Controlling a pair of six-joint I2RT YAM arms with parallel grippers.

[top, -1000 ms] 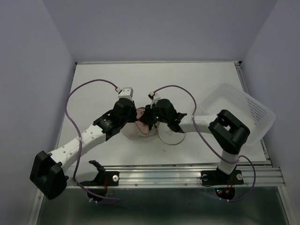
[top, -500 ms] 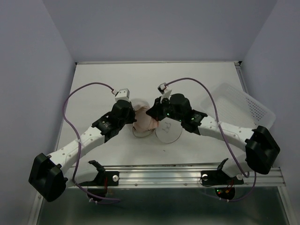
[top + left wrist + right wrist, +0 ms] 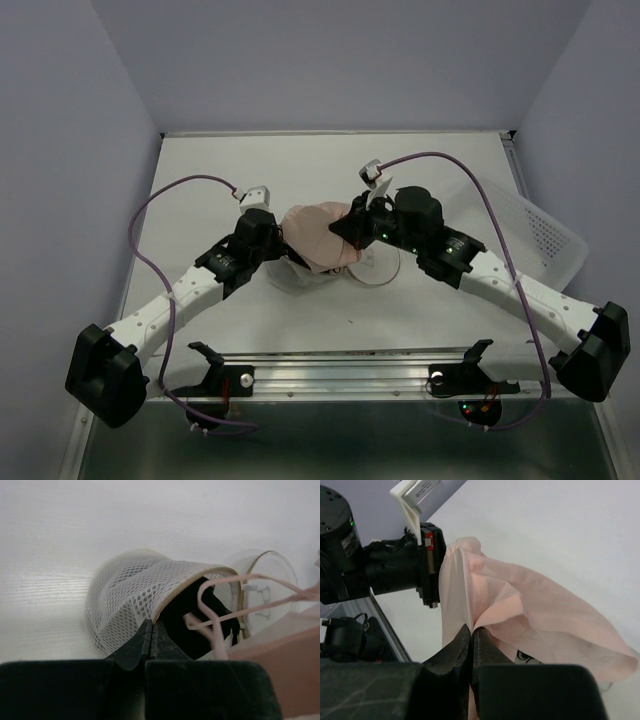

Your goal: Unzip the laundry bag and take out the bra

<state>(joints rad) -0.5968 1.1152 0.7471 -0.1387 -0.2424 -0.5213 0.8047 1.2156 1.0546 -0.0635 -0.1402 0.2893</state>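
Bra (image 3: 318, 236), top view: you see it mostly out, held over the laundry bag (image 3: 290, 275) mouth.
Left wrist: your left gripper (image 3: 151, 626), fingers pressed together on the bag's mesh rim, anchors it against the pull.
Right wrist: your right gripper (image 3: 471, 628) clamps a bra fold to draw it clear.

The laundry bag (image 3: 130, 595) is cream mesh cloth, the bra (image 3: 530, 610) soft matt pink fabric, the table (image 3: 100, 520) smooth white.
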